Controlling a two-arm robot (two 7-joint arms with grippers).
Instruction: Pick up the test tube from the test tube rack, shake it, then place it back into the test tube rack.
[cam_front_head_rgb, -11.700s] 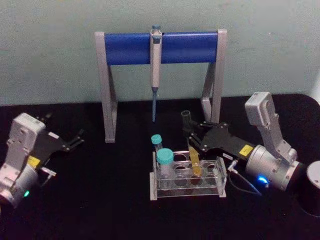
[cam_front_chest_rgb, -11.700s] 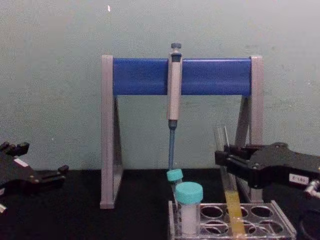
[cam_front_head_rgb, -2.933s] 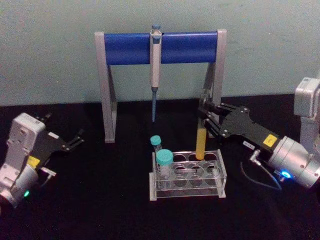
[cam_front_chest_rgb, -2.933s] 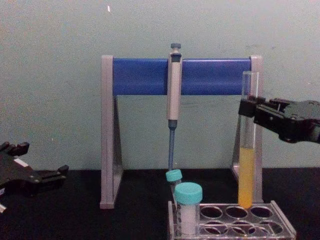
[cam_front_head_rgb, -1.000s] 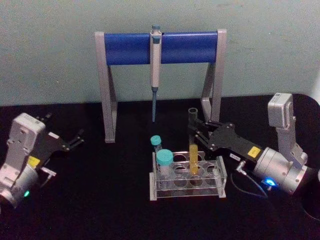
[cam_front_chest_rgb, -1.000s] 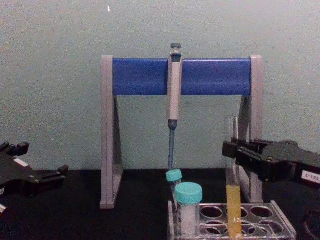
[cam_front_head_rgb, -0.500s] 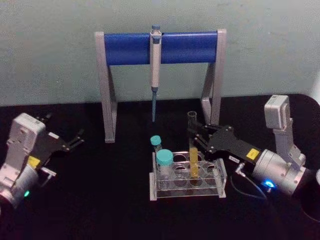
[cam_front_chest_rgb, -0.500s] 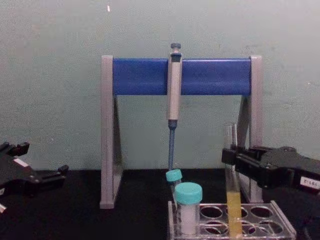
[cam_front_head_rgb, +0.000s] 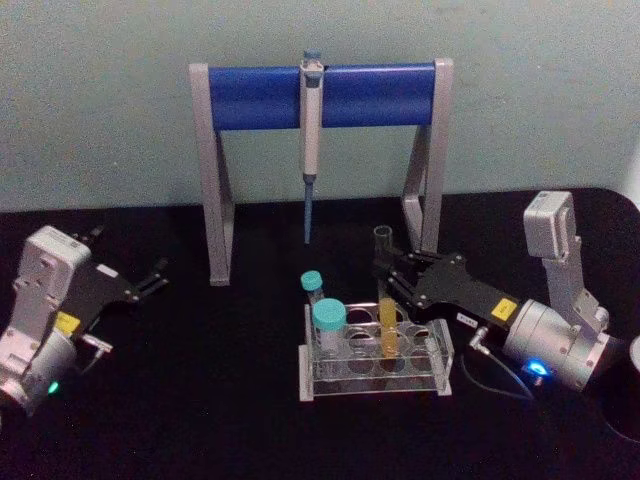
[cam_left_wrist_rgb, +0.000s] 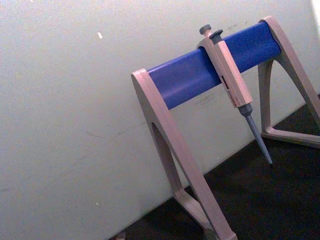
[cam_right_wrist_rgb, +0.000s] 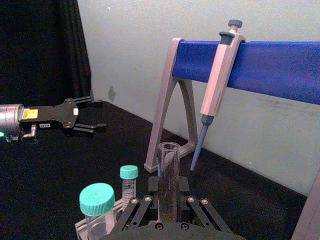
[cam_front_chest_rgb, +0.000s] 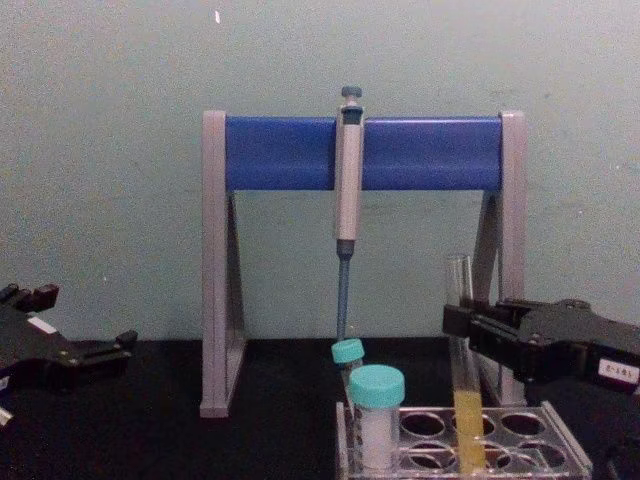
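Note:
The test tube (cam_front_head_rgb: 385, 300), clear glass with yellow-orange liquid low down, stands nearly upright with its lower end in a hole of the test tube rack (cam_front_head_rgb: 370, 387). My right gripper (cam_front_head_rgb: 386, 277) is shut on the tube's bare glass above the liquid, reaching in from the right. The chest view shows the tube (cam_front_chest_rgb: 462, 370) leaning slightly in the rack (cam_front_chest_rgb: 560, 440), with the right gripper (cam_front_chest_rgb: 458, 322) clamped on it. From the right wrist, the tube (cam_right_wrist_rgb: 169, 170) rises between the fingers (cam_right_wrist_rgb: 134, 210). My left gripper (cam_front_head_rgb: 155, 278) rests open at the far left, well away.
A grey-and-blue pipette stand (cam_front_head_rgb: 318, 95) straddles the table behind the rack, with a pipette (cam_front_head_rgb: 311, 140) hanging from its bar. Two teal-capped tubes (cam_front_head_rgb: 328, 325) occupy the rack's left end. Black tabletop lies between the left arm and the rack.
The right gripper has come down and slightly toward me, lowering the tube deeper into the rack hole. The left arm has stayed still.

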